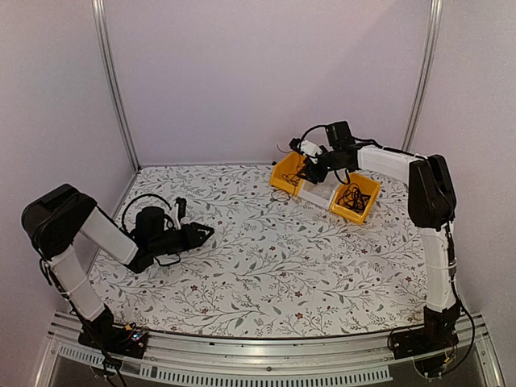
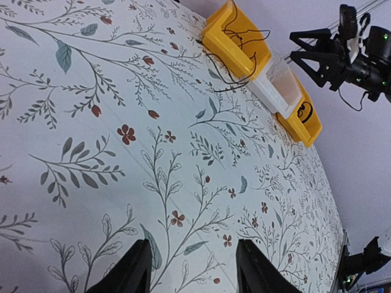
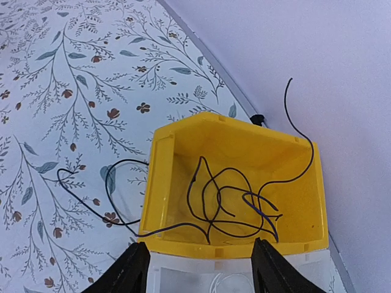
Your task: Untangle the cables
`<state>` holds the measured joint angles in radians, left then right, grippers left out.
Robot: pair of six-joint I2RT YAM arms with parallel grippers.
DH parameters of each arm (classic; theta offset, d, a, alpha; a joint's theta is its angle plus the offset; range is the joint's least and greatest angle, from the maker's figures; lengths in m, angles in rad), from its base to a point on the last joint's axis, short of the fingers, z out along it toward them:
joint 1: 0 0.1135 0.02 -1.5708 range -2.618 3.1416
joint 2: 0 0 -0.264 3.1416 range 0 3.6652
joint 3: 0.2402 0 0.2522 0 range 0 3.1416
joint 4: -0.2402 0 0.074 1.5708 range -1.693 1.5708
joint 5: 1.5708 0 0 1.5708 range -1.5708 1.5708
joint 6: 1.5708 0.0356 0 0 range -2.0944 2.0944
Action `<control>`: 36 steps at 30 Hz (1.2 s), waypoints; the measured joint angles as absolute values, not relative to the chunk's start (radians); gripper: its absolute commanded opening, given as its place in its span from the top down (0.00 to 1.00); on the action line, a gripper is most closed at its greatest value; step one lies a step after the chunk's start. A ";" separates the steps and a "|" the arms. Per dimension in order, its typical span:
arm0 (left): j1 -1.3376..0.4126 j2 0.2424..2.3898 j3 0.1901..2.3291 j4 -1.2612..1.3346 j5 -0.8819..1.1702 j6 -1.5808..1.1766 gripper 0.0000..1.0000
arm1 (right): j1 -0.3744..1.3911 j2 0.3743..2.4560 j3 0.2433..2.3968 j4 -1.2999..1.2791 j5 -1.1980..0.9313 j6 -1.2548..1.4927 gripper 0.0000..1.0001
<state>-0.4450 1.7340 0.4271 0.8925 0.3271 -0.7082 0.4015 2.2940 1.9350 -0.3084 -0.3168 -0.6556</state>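
A loose clump of thin black cables point(image 3: 235, 198) lies in the left yellow bin point(image 3: 160, 183); one strand point(image 3: 91, 186) trails over its rim onto the table and another rises over the far rim. In the top view these cables point(image 1: 288, 179) show in that bin point(image 1: 282, 171), and a second clump point(image 1: 351, 197) fills the right yellow bin point(image 1: 367, 192). My right gripper point(image 3: 198, 274) is open and empty, hovering over the white bin beside the left yellow bin; it also shows in the top view point(image 1: 313, 172). My left gripper point(image 2: 192, 271) is open and empty, low over the tablecloth at the left point(image 1: 205, 232).
A white translucent bin point(image 1: 316, 193) stands between the two yellow bins; the row sits at the back right near the wall. The left wrist view shows the same row point(image 2: 278, 82) far off. The floral tablecloth point(image 1: 266, 266) covers the table.
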 measured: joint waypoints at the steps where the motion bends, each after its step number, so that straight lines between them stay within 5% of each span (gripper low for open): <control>1: -0.445 1.734 0.427 0.893 0.329 -0.708 0.53 | 0.416 2.264 1.901 -0.310 -0.313 -0.682 0.42; 20: -0.445 1.649 0.369 0.892 0.321 -0.708 0.53 | 0.579 2.433 2.024 -0.412 -0.126 -0.933 0.50; 31: -0.445 1.648 0.366 0.892 0.321 -0.709 0.53 | 0.580 2.487 2.034 -0.416 -0.075 -0.965 1.00; 36: -0.445 1.649 0.363 0.892 0.320 -0.709 0.53 | 0.580 2.487 2.057 -0.392 -0.072 -0.962 1.00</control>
